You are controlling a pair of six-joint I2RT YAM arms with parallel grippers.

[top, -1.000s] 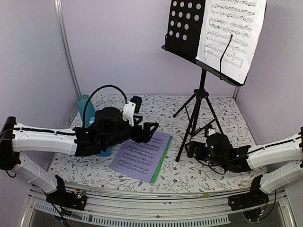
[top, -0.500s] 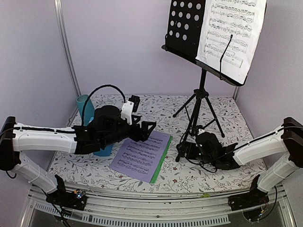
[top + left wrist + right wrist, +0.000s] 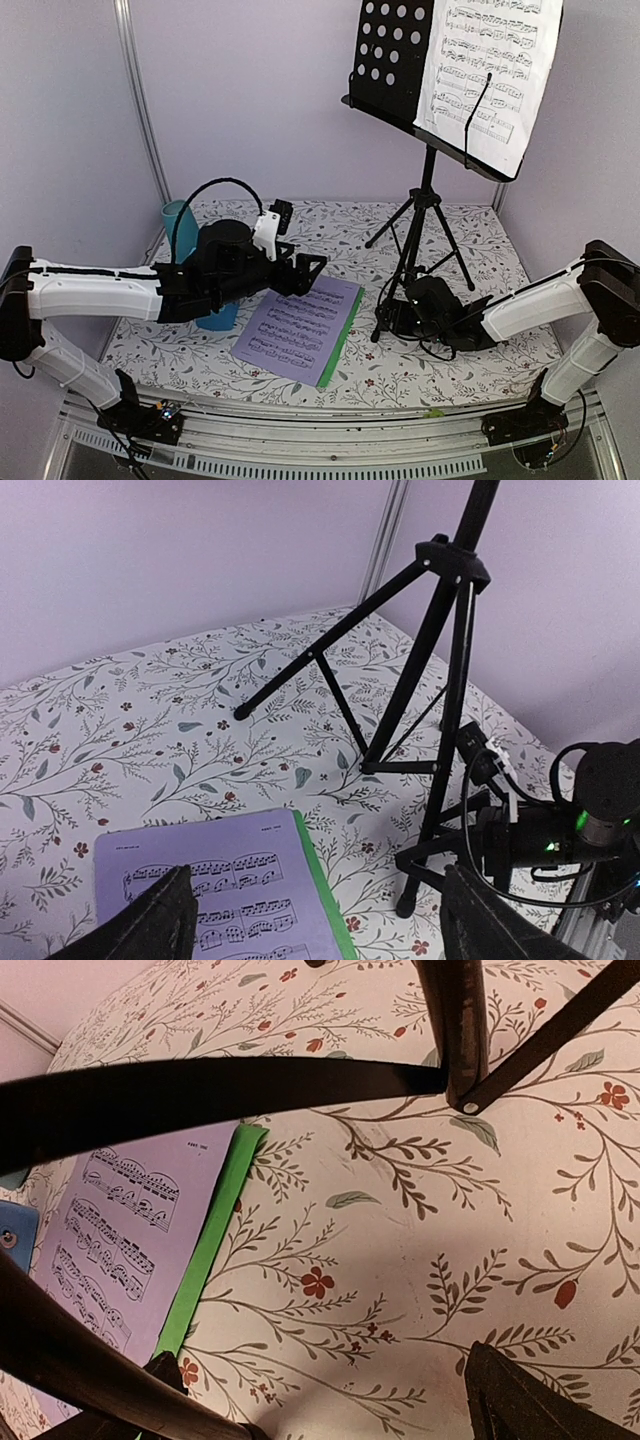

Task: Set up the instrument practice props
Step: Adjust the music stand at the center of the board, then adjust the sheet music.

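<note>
Left gripper [image 3: 315,878] hangs with fingers spread and empty over the flat sheet-music page [image 3: 298,330]. Right gripper [image 3: 393,318] is spread at the near tripod foot of the music stand [image 3: 427,175]; contact is unclear. There are two pages; the second page [image 3: 488,70] sits on the desk, its top cut off. One blue metronome [image 3: 218,319] is mostly hidden under the left arm.

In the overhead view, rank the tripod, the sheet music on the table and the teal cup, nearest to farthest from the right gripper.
1. Tripod, directly beside the right gripper.
2. Sheet music, lying flat in the middle, to its left.
3. Teal cup, far left, back corner.
</note>
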